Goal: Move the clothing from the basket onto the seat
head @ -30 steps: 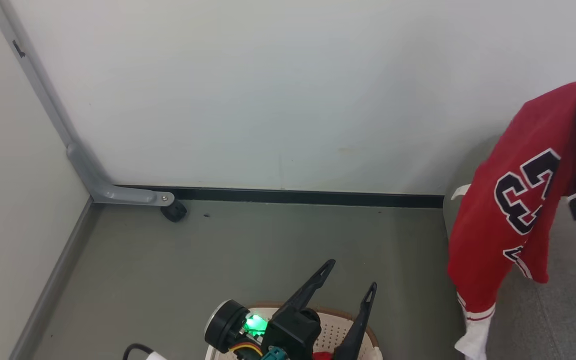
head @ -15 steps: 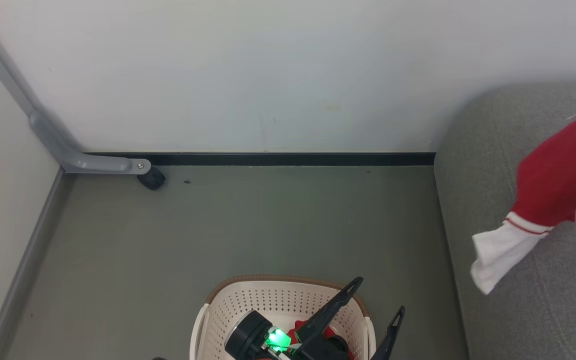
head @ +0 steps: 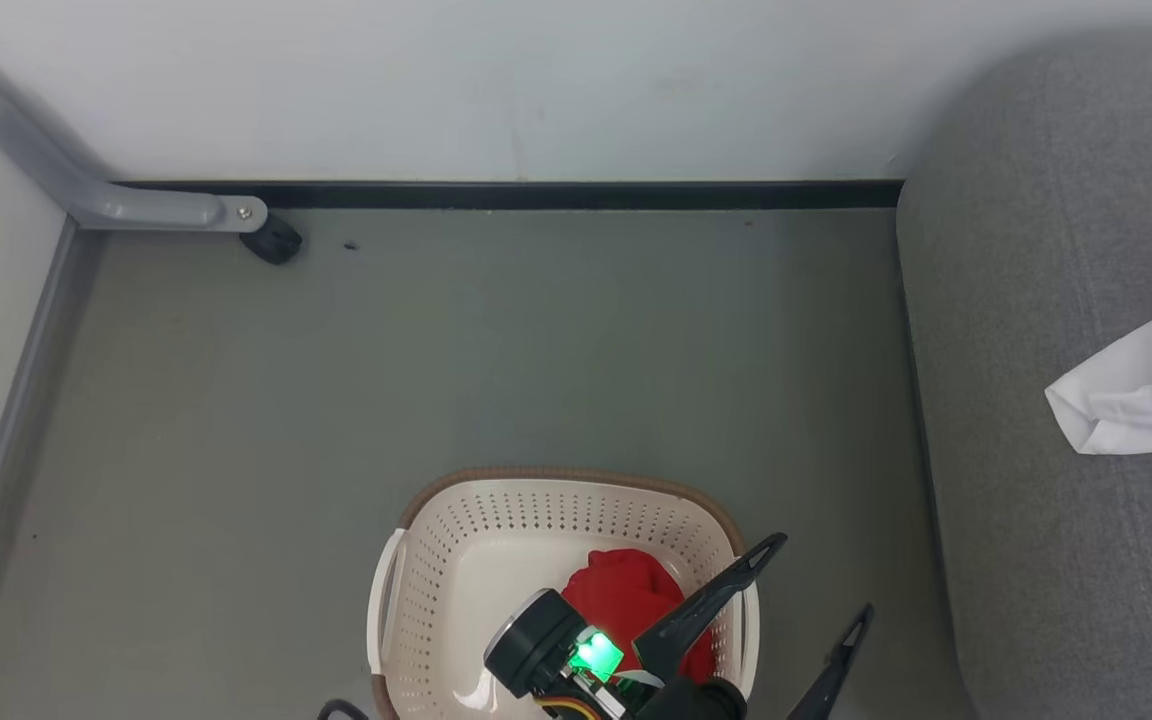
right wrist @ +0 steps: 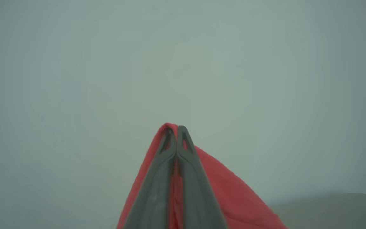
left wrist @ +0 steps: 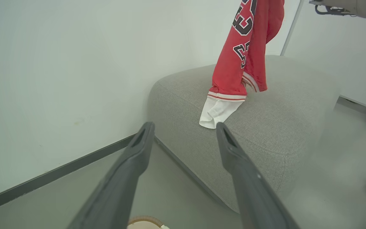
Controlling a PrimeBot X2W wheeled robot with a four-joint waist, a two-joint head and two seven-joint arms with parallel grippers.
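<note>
My left fingers (head: 711, 600) are spread wide and empty, slanting over the right side of the perforated cream basket (head: 496, 520), where a crumpled red garment (head: 621, 595) lies on the smooth bottom. My right fingers (right wrist: 177, 133) are held high, pinched tight on a fold of the soft red jersey (left wrist: 233, 73), which hangs in a long drape. Its hem and limp white sleeve (head: 1126, 395) rest on the rounded, coarse-woven grey seat (left wrist: 281, 127), which stands near the basket on the plain floor (head: 496, 340).
</note>
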